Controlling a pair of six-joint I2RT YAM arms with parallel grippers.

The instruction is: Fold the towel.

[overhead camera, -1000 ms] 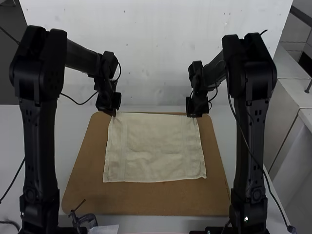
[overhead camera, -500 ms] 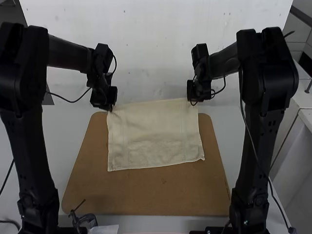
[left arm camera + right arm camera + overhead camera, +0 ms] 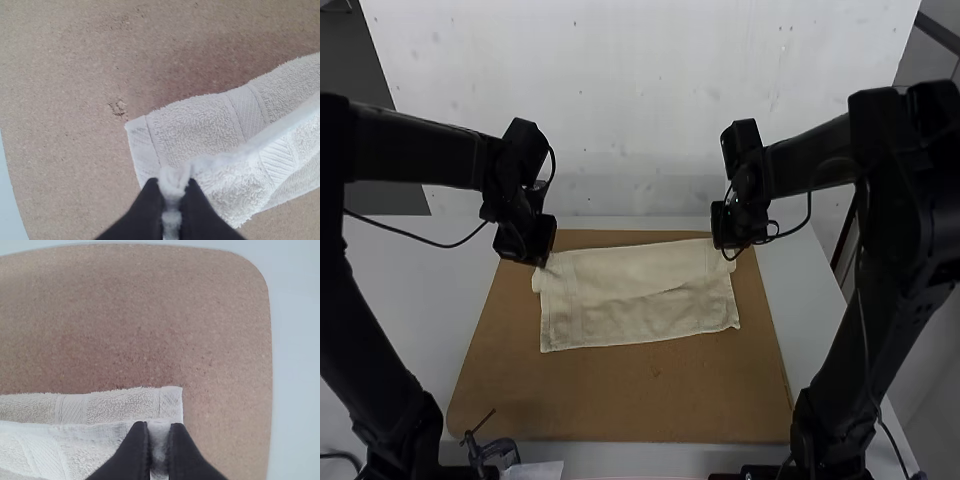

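L pincer (image 3: pixel 541 262) & R pincer (image 3: pixel 730 251) closed on towel (image 3: pixel 630 303) edge (prob. nr corners).

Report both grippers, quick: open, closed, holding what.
Left gripper: closed, pinching the towel near its left side.
Right gripper: closed, pinching the same towel near its right side.

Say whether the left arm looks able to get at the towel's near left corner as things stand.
Probably yes, after letting go: its gripper is shut on the towel at the far side, while that corner lies uncovered on the board.
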